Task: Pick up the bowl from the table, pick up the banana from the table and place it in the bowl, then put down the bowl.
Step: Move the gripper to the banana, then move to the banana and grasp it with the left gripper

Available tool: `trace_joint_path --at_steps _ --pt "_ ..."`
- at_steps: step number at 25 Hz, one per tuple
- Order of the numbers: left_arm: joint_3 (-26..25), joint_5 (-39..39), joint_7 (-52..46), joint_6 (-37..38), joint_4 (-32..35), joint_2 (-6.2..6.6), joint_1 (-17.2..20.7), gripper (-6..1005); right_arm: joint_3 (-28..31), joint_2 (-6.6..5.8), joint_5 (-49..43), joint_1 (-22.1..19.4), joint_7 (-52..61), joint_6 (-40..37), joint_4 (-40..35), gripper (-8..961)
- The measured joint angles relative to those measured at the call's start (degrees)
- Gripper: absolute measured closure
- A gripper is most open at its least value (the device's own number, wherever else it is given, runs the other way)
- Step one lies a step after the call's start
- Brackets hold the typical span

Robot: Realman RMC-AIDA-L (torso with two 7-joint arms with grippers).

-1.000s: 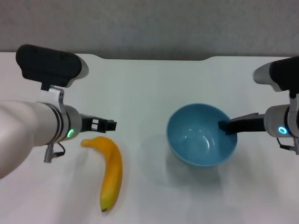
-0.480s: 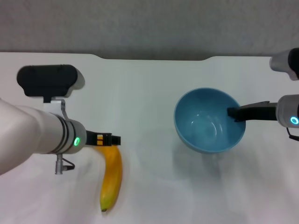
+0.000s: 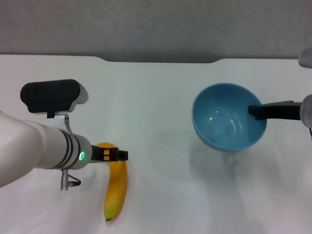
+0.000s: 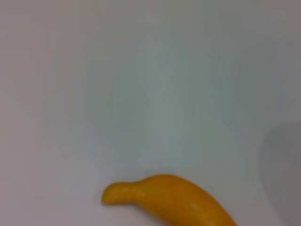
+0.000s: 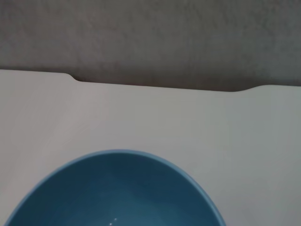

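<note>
The right end effector (image 3: 254, 111) pinches the glossy bowl (image 3: 228, 122) by its rim, above the tabletop (image 3: 156, 97) — light but slippery-looking. The left end effector (image 3: 119, 155) hovers over the banana (image 3: 117, 185), spread or not I cannot tell; it's soft, best gripped mid-body.
</note>
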Motion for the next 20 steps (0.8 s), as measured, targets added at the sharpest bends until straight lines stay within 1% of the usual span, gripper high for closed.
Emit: trace_joint_path --at_steps 5,11,20 --pt "0.0 -0.5 0.1 0.1 0.5 -0.04 -0.2 112 0.2 0.02 0.4 -0.9 0.2 -0.1 -1.5 919" --pt "0.0 -2.8 1.1 0.0 0.6 0.09 -0.4 113 1.1 0.0 0.2 -1.0 0.1 -0.1 -1.6 919" --pt "0.9 -3.3 2.4 -0.1 1.0 0.0 -0.3 114 1.1 0.13 0.6 -1.6 0.2 -0.1 -2.3 919"
